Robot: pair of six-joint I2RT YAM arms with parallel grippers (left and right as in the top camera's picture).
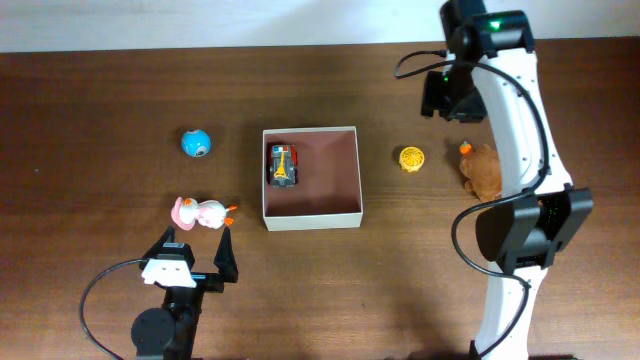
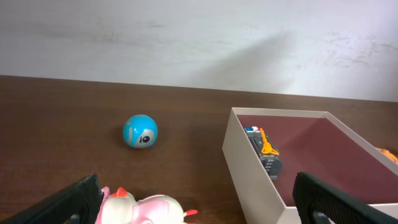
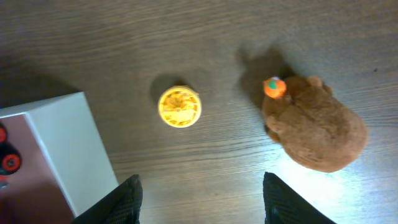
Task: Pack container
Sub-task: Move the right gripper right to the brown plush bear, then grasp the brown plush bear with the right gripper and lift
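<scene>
A dark brown wooden table (image 1: 90,120) is seen, with a pale wall (image 2: 186,37) behind its far edge. The container (image 1: 312,222) is placed near the table's middle, and a small toy car (image 1: 283,165) is laid against its inner left wall. The left pincer (image 1: 197,248) is spread wide just short of a pink-and-white toy (image 1: 203,213), which is cut off by the lower edge in the left wrist view. The right pincer (image 3: 202,202) is likewise held apart, near a yellow toy (image 3: 179,106) and a brown plush (image 3: 317,134). In the overhead view the plush is partly covered by the arm. A blue ball (image 1: 196,143) is set well left of the container. The car's details can be made out.
</scene>
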